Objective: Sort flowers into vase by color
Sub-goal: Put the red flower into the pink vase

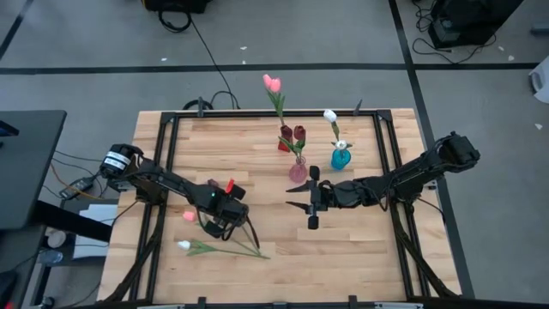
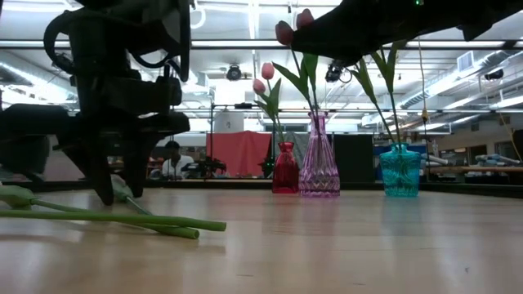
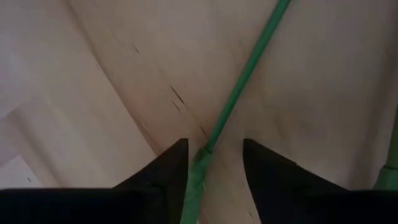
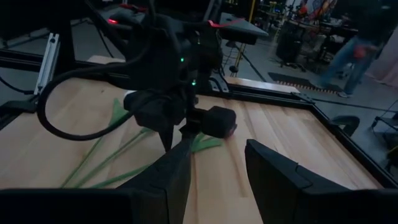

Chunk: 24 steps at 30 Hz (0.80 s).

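Note:
My left gripper [image 1: 225, 221] [image 2: 118, 194] points down at the table, open. Its fingers stand on either side of the green stem [image 3: 239, 93] of a maroon tulip whose head [image 1: 189, 215] lies on the wood. A white tulip [image 1: 183, 245] lies flat nearer the near edge, its stem [image 2: 114, 217] running rightward. My right gripper [image 1: 312, 199] [image 4: 217, 138] hangs open at mid-table, facing the left gripper and touching nothing. Other tulips stand in three vases by their stems. My left gripper comes from above, fingers across the maroon tulip's stem [image 3: 208, 152]. The stem lies on the table close beside one finger [image 3: 171, 165]. I cannot tell whether that finger touches it.
Behind the right gripper stand a red vase [image 1: 285, 144] with a pink tulip, a clear pink vase [image 1: 298, 172] with maroon tulips, and a teal vase [image 1: 340, 159] with a white tulip. Black frame rails [image 1: 167, 146] run along the table's edges. A person [image 2: 172, 159] sits far behind.

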Motion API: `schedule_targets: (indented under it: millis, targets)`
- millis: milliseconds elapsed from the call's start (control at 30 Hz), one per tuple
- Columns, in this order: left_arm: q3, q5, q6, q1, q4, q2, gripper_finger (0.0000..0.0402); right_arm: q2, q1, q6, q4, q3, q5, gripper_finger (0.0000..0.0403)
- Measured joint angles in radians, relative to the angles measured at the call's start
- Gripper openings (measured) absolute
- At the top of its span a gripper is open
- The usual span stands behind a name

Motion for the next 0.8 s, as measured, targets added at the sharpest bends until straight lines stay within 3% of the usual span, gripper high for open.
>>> schedule_targets:
  millis: [233, 400, 600, 800]
  targets:
    - [-0.003, -0.003, 0.001, 0.009, 0.023, 0.022, 0.0151, 0.0, 0.0, 0.0, 0.001, 0.0, 0.0, 0.0162]
    - [-0.001, 0.023, 0.027, 0.01, 0.024, 0.054, 0.0105, 0.0, 0.0, 0.0, 0.002, 0.0, -0.007, 0.0162]
    - [0.036, 0.038, 0.027, 0.01, -0.039, 0.062, 0.0013, 0.0, 0.0, 0.0, 0.003, 0.0, -0.008, 0.0162]
    - [0.171, -0.059, 0.024, 0.013, -0.19, 0.07, 0.0004, 0.0, 0.0, 0.018, -0.003, 0.0, -0.012, 0.0162]
